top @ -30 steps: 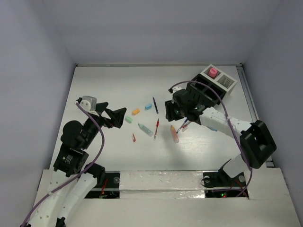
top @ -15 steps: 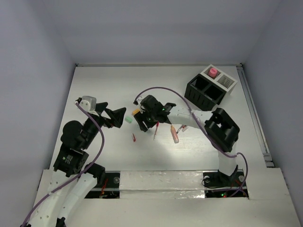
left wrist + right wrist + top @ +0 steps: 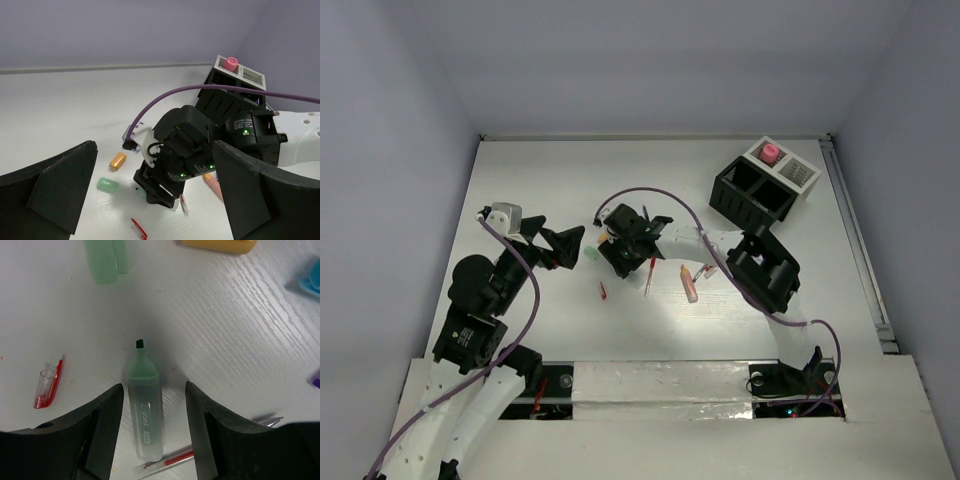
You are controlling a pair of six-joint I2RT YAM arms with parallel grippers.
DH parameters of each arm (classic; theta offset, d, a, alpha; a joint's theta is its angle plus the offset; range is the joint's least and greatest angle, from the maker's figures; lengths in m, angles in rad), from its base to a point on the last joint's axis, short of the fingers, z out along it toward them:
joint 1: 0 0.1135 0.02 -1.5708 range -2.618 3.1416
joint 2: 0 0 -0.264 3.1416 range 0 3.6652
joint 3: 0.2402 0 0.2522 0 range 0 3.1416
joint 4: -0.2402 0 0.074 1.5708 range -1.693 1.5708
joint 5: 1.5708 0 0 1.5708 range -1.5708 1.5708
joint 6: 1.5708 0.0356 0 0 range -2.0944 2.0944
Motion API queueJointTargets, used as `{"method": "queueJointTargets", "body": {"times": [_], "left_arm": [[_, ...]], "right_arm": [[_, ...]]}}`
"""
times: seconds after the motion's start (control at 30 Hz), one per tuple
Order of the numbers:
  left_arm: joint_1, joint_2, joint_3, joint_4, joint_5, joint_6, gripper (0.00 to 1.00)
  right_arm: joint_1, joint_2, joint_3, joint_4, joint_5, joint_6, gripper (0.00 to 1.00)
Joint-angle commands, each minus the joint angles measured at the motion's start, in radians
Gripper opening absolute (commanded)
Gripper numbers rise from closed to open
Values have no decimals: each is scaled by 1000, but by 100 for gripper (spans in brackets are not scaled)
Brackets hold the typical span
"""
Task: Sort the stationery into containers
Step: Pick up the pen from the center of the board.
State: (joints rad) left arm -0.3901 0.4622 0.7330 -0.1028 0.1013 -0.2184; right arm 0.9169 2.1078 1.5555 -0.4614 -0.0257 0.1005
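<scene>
My right gripper (image 3: 154,390) is open and low over the table, its jaws on either side of an uncapped green highlighter (image 3: 145,410) without touching it. In the top view it (image 3: 619,263) is at the table's middle. A red pen (image 3: 170,460) lies by the highlighter's end. A green cap (image 3: 106,260), an orange cap (image 3: 220,244) and a red cap (image 3: 47,390) lie nearby. My left gripper (image 3: 570,245) is open and empty, just left of them. The black organizer (image 3: 755,195), joined to a white section (image 3: 795,175) with a pink-capped bottle (image 3: 771,153), stands at the far right.
A peach marker (image 3: 689,283) lies right of the red pen (image 3: 650,275). A small teal piece (image 3: 312,280) shows at the right edge of the right wrist view. The right arm's purple cable (image 3: 650,195) arcs over the middle. Grey walls close in the table.
My right arm has swung left from near the organizer to the middle of the table and come down over the green highlighter. The left arm has not moved.
</scene>
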Motion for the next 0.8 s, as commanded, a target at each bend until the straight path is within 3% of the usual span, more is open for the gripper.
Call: {"method": "queueJointTargets", "body": {"times": [0.0, 0.13, 0.17, 0.27, 0.53, 0.77], "left_arm": [[8, 9, 16, 25, -6, -9, 99], [8, 21, 17, 23, 14, -12, 99], [8, 21, 17, 25, 20, -12, 99], [8, 20, 14, 28, 23, -16, 99], [8, 81, 26, 8, 83, -68, 93], [8, 156, -10, 77, 221, -199, 82]], "right_arm": [[27, 46, 44, -17, 17, -1, 57], [27, 57, 49, -31, 58, 15, 42], [27, 52, 45, -29, 64, 19, 26], [27, 28, 35, -19, 99, 59, 14], [14, -230, -40, 142, 210, 157, 11], [5, -488, -175, 335, 196, 237, 12]]}}
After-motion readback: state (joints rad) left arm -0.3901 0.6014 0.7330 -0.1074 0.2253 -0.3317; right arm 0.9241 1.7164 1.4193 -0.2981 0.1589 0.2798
